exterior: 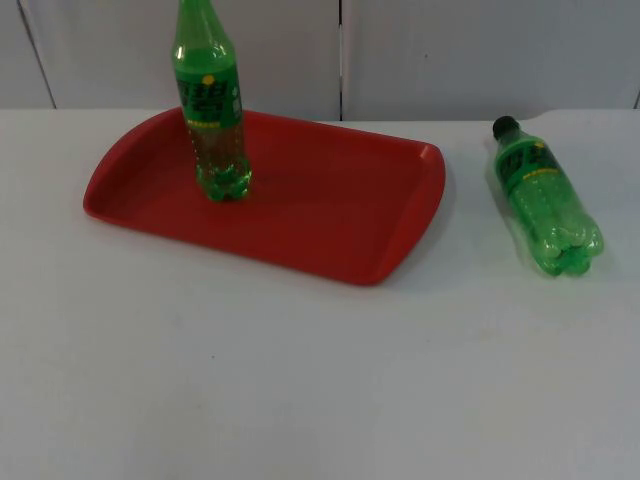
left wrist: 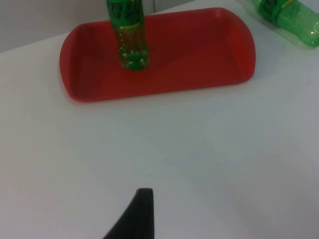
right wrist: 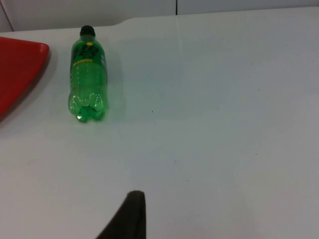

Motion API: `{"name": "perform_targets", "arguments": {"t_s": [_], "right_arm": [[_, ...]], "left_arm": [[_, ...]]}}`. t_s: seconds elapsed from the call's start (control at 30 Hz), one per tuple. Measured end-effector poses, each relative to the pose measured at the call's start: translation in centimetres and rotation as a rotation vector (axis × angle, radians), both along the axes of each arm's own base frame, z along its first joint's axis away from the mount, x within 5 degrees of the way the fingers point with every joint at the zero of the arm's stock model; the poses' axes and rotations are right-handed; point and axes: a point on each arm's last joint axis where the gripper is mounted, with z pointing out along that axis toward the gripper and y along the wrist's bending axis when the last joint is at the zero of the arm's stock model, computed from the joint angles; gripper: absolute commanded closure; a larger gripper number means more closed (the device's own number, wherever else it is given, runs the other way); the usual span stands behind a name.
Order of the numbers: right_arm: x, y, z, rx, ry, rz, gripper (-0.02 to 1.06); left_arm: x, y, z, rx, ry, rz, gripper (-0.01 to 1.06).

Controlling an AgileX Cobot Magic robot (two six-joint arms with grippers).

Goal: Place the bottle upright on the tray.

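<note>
I've got one ribbed green plastic bottle (exterior: 210,110) upright on the smooth red tray (exterior: 330,215), another lying sideways (exterior: 548,205) on the white bench (exterior: 300,380) beside it. Left gripper (left wrist: 134,219) and right gripper (right wrist: 127,219) both wait back over bare bench, can't tell their opening

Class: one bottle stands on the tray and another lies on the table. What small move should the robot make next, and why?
Probably bring the right gripper over the lying bottle. It rests on its side on the table beside the tray, on the right arm's side, untouched. The standing bottle is already upright on the tray.
</note>
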Motion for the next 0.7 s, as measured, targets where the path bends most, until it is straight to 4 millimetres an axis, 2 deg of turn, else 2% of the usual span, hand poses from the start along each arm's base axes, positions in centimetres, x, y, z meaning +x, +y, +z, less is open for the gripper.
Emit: {"name": "perform_targets", "arguments": {"t_s": [0.3,0.43,0.6,0.63,0.67,0.7], "right_arm": [[-0.1,0.0,0.1,-0.001,-0.005,0.001,0.0],[0.2,0.0,1.3,-0.001,0.0,0.001,0.0],[2.9,0.0,3.0,0.0,0.092,0.002,0.0],[2.9,0.0,3.0,0.0,0.092,0.002,0.0],[4.0,-0.1,3.4,0.0,0.126,0.003,0.0],[4.3,-0.1,3.4,0.0,0.133,0.003,0.0]], "left_arm": [[0.0,0.0,0.0,0.0,0.0,0.0,0.0],[0.0,0.0,0.0,0.0,0.0,0.0,0.0],[0.0,0.0,0.0,0.0,0.0,0.0,0.0],[0.0,0.0,0.0,0.0,0.0,0.0,0.0],[0.0,0.0,0.0,0.0,0.0,0.0,0.0],[0.0,0.0,0.0,0.0,0.0,0.0,0.0]]}}
